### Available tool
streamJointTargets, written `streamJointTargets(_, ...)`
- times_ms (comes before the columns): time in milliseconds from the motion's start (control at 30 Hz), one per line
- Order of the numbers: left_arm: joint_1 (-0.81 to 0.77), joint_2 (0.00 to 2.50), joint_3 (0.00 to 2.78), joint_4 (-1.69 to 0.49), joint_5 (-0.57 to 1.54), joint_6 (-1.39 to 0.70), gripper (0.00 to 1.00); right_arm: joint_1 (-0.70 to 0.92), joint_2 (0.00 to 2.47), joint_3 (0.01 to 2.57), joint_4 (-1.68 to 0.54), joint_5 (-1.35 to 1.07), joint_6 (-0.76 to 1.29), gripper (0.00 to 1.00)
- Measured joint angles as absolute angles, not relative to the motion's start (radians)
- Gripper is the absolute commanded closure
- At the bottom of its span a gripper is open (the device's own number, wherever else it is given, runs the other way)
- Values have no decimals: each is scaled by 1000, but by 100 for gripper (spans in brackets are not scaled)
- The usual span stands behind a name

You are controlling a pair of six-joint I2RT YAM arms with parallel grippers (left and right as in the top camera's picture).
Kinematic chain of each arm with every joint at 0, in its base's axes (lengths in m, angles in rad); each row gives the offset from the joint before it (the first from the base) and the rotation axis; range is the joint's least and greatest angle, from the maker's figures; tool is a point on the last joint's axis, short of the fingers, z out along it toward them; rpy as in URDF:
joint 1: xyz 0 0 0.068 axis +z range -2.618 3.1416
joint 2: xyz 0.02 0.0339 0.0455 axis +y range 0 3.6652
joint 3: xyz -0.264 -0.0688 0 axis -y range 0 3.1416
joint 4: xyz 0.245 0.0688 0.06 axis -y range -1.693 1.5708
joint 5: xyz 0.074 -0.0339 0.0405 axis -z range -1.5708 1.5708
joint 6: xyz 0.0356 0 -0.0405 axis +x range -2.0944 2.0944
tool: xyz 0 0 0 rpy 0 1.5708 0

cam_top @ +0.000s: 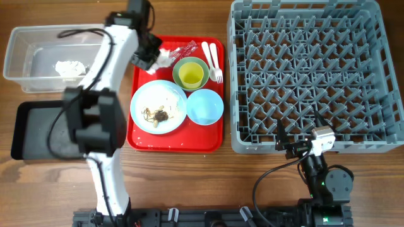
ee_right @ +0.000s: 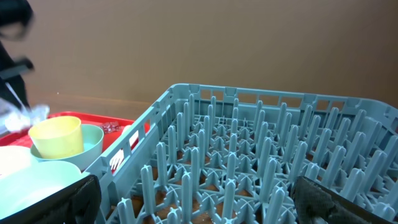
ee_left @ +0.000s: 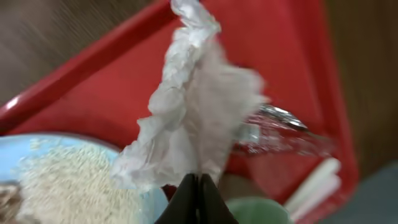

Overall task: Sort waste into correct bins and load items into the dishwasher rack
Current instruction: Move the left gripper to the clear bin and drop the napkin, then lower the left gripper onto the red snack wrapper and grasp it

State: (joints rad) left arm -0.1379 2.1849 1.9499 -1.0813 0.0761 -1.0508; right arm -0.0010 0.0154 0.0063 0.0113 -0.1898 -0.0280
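Napkin [ee_left: 193,112] — white, crumpled — is pinched by one edge in the left tool [ee_left: 198,186], clenched tight on it, over the far left corner of the red tray [cam_top: 140,142]. From that tool the clear tub [cam_top: 12,57] lies out to its left, well apart; the black tray [cam_top: 38,135] sits left too, but back toward the arm's base. A sideways carry looks like the next call. Right tool [ee_right: 199,199], spread wide and holding nothing, sits by the dishwasher rack [cam_top: 235,82] — the left arm is plainly farther off.

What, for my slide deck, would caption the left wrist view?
Left end effector shut on a crumpled white napkin, held over the red tray.
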Motion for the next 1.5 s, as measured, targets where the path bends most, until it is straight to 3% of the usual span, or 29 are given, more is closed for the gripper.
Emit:
streamJointTargets(267, -102, 1972, 1950, -1103, 25, -1041, 96, -1, 15, 6, 11, -189, -28, 0)
streamJointTargets(600, 35, 1921, 1950, -1087, -268, -1037, 96, -1, 15, 6, 11, -189, -28, 0)
streamJointTargets(633, 52, 1921, 1950, -1079, -286, -1037, 91, -1, 15, 6, 11, -190, -28, 0)
streamJointTargets(700, 93, 1921, 1950, -1061, -318, -1034, 44, -1, 15, 6, 11, -189, -28, 0)
streamJointTargets(767, 136, 1926, 1950, -1042, -344, -1031, 4, -1, 15, 6, 11, -189, -28, 0)
streamJointTargets(800, 152, 1930, 1950, -1034, -349, -1031, 0, -1, 15, 6, 11, -190, -28, 0)
streamJointTargets(1000, 243, 1967, 1950, -1035, -338, -1031, 1, -1, 15, 6, 11, -189, -28, 0)
streamJointTargets(1167, 250, 1968, 1950, -1115, -210, -1023, 14, -1, 15, 6, 11, -190, -28, 0)
streamJointTargets(1333, 188, 1968, 1950, -1121, -19, -932, 15, -1, 15, 6, 11, -190, -28, 0)
streamJointTargets(1500, 35, 1969, 1950, -1132, 36, -903, 15, -1, 15, 6, 11, -190, -28, 0)
